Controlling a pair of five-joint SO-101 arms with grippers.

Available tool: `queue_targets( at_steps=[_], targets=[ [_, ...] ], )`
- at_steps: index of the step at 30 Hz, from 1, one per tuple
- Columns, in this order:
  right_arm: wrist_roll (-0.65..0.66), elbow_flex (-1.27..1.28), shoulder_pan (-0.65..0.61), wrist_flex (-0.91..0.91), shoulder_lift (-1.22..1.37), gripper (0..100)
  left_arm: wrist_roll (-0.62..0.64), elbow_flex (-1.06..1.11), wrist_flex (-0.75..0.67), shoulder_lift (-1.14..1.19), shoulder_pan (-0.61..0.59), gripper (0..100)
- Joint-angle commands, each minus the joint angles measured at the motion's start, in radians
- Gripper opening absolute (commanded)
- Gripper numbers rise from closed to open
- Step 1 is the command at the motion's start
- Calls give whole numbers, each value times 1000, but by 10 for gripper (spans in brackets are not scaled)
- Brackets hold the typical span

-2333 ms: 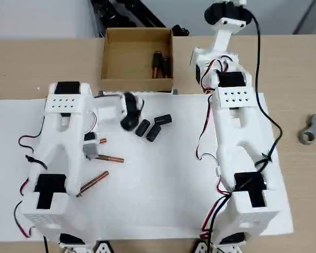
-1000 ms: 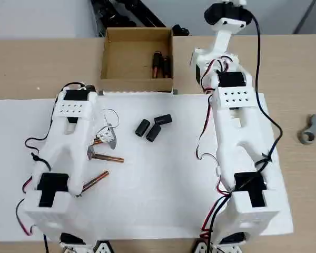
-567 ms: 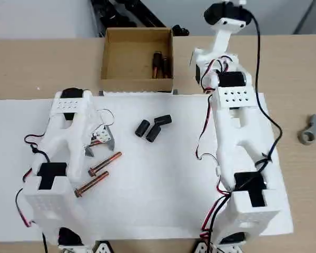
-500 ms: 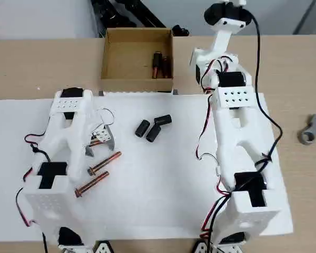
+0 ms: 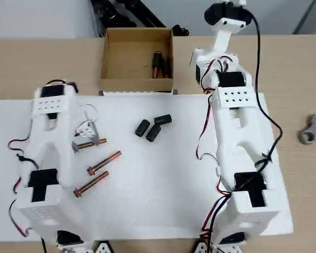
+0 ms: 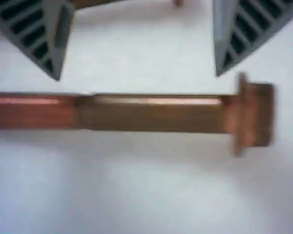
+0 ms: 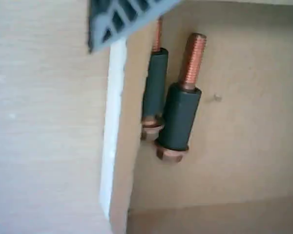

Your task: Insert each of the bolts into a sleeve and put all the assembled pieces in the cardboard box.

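Nearest on the white sheet (image 5: 163,205) lay two loose bolts (image 5: 91,183), and just behind them the left gripper (image 6: 136,73) stood open over a third bolt (image 6: 136,113), not touching it. Farther, three black sleeves (image 5: 154,133) lay close together. At the far side the cardboard box (image 5: 137,84) held two assembled pieces (image 7: 178,117); the right gripper (image 5: 198,58) was beside its wall, open or closed I could not tell.

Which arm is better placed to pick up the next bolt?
Left. The left gripper hangs open right over a bolt lying on the sheet. The right gripper is up at the box, well away from that bolt.
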Motion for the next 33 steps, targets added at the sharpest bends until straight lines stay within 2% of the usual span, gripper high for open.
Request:
queue_targets(
  at_steps=[1,6,11,16,23,33],
  targets=[
    [-12,-38,4,4,-67,172,-9,-12,11,-52,-29,188],
    [-14,-38,2,4,-67,172,-5,-12,5,-52,-21,186],
    [-14,-38,2,4,-67,172,-3,-12,2,18,-29,112],
    [-14,-34,2,5,-67,172,-5,-12,-69,103,-40,101],
    [-14,21,2,-1,-68,172,-17,-13,-146,109,-48,101],
    [-14,21,2,-5,-68,172,-161,-18,-242,109,-43,101]
  ],
)
